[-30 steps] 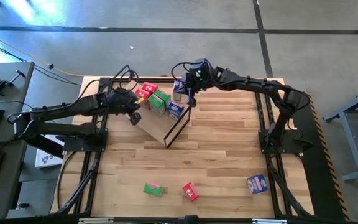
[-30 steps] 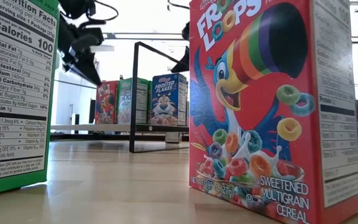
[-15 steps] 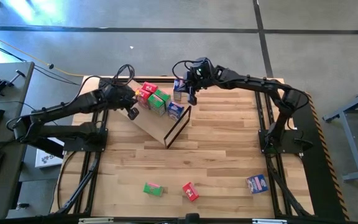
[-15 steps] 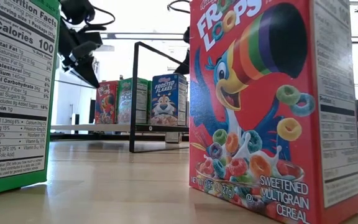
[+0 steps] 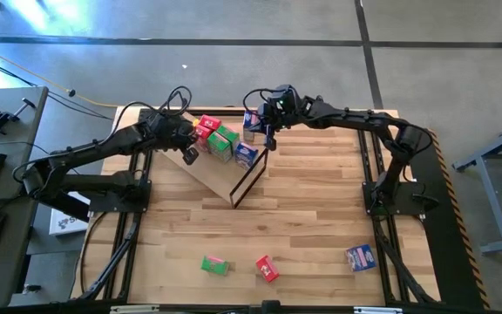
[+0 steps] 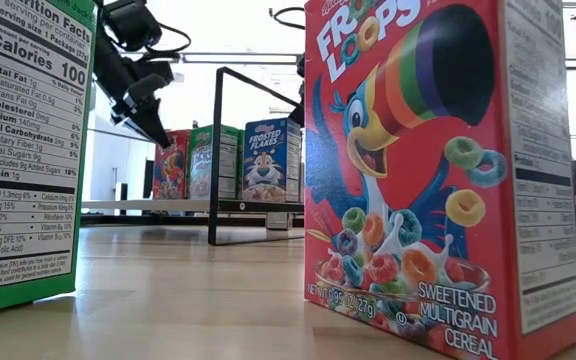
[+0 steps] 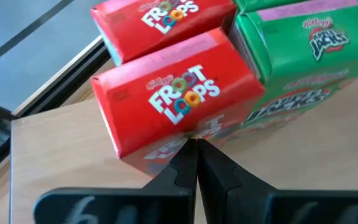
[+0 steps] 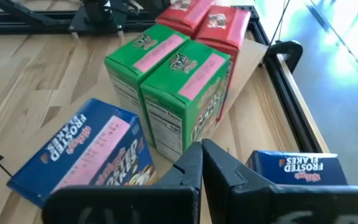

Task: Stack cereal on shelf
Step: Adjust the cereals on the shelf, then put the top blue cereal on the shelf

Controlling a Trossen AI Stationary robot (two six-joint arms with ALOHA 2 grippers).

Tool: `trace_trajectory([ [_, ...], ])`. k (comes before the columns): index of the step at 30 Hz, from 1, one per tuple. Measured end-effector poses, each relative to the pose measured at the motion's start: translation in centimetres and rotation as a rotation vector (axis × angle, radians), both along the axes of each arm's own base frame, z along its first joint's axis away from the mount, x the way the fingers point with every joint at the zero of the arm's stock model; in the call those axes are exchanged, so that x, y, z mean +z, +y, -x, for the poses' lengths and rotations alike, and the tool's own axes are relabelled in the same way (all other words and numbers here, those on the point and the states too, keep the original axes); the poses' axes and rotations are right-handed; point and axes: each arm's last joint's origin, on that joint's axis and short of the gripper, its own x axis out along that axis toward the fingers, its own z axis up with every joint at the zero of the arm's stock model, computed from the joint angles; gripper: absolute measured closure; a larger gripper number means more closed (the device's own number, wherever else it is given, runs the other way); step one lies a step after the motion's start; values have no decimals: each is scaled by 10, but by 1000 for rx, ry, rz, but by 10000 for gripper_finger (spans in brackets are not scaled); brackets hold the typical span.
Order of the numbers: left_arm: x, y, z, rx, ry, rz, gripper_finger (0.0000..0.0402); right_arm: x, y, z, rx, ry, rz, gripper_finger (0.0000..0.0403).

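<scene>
The shelf (image 5: 216,177), a tan panel with a dark frame (image 5: 253,179) at one end, lies at the table's far middle. On it stand cereal boxes: two red (image 7: 173,99), two green (image 8: 166,81) and a blue one (image 8: 86,155). Another blue box (image 5: 251,122) stands just beyond the shelf. My left gripper (image 7: 196,144) is shut and hovers over the panel just short of the nearer red box. My right gripper (image 8: 202,149) is shut and hangs beside the blue boxes.
Three loose boxes stand near the table's front edge: green (image 5: 214,264), red (image 5: 267,268) and blue (image 5: 360,256). The green (image 6: 23,150) and red (image 6: 438,170) ones fill much of the low view. Bare tabletop lies between them and the shelf.
My left gripper, still shut, has swung toward the table's far edge and toward the red boxes on the shelf, sinking slightly. The boxes and the shelf have kept their places.
</scene>
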Motion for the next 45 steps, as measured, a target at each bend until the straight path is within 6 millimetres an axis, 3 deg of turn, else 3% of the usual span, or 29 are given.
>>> trace_trajectory([
  [10, -2, 3, -5, -8, -7, -13, 401, 0, 0, 0, 0, 0, 0, 403],
  [16, 3, -3, 4, -4, -1, 3, 401, 2, 1, 1, -1, 2, 0, 403],
  [24, 4, -18, 5, -69, -131, 25, 401, 33, 14, 21, -61, 38, 96, 403],
  [28, -11, -24, 2, -142, -275, 40, 401, 43, 26, 31, -57, 38, 112, 403],
  [35, -28, -38, -4, -303, -428, 40, 401, 27, 56, 58, -96, -78, 94, 403],
  [39, -33, -45, -7, -349, -421, 54, 401, 23, 83, 78, -172, -128, 85, 403],
  [45, -30, -60, -13, -472, -427, 12, 401, 33, 129, 101, -306, -109, 65, 403],
])
